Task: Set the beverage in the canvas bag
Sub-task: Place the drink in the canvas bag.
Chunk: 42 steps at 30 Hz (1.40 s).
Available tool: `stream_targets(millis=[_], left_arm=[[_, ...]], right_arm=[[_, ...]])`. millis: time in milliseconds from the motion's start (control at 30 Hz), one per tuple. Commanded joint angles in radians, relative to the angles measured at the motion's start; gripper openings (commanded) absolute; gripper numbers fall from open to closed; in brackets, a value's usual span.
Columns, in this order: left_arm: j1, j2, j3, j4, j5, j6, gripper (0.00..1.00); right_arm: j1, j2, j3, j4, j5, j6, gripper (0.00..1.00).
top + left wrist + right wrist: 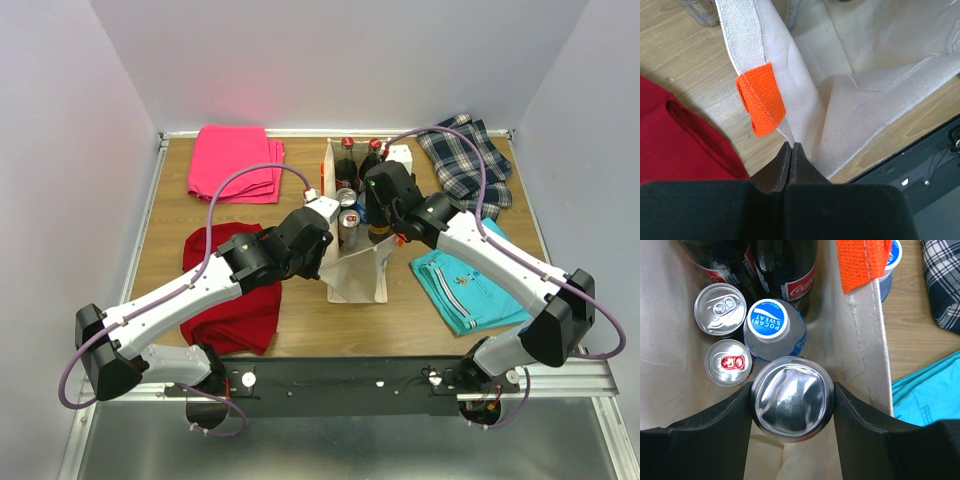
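The canvas bag point(356, 276) stands open at the table's middle, cream with an orange strap point(762, 100). My left gripper point(322, 236) is shut on the bag's near-left rim; in the left wrist view the cloth point(860, 55) runs into the closed tips of the gripper point(791, 145). My right gripper point(792, 390) is shut on the beverage point(792, 397), a silver-ended can held upright inside the bag point(855, 345). In the top view that gripper point(381, 214) hangs over the bag's mouth. Beside the held can stand a blue-capped bottle point(767, 320), two cans point(720, 307) and cola bottles point(790, 265).
Folded cloths lie around the bag: pink point(235, 160) at back left, red point(235, 300) under my left arm, plaid point(465, 160) at back right, teal point(465, 285) under my right arm. A blue-capped bottle point(892, 260) stands just outside the bag's right wall.
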<state>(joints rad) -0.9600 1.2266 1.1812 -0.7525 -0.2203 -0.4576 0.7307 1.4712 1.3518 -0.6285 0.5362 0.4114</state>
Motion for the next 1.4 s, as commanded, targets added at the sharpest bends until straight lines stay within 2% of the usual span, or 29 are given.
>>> stream_targets(millis=[0,700,1033,1367], left_arm=[[0.001,-0.001,-0.009,-0.096,-0.070,0.022,0.00],[0.001,-0.024,0.103,-0.117,-0.093,0.068,0.00],[0.000,-0.038,0.130,-0.108,-0.059,0.080,0.00],[0.001,-0.047,0.115,-0.099,-0.053,0.083,0.05]], right_arm=[[-0.010,0.012,0.023,0.087,-0.016,-0.010,0.01],[-0.010,0.086,-0.019,0.099,-0.064,0.024,0.01],[-0.010,0.139,-0.002,0.084,-0.067,0.032,0.01],[-0.011,0.182,-0.003,0.059,-0.059,0.047,0.01]])
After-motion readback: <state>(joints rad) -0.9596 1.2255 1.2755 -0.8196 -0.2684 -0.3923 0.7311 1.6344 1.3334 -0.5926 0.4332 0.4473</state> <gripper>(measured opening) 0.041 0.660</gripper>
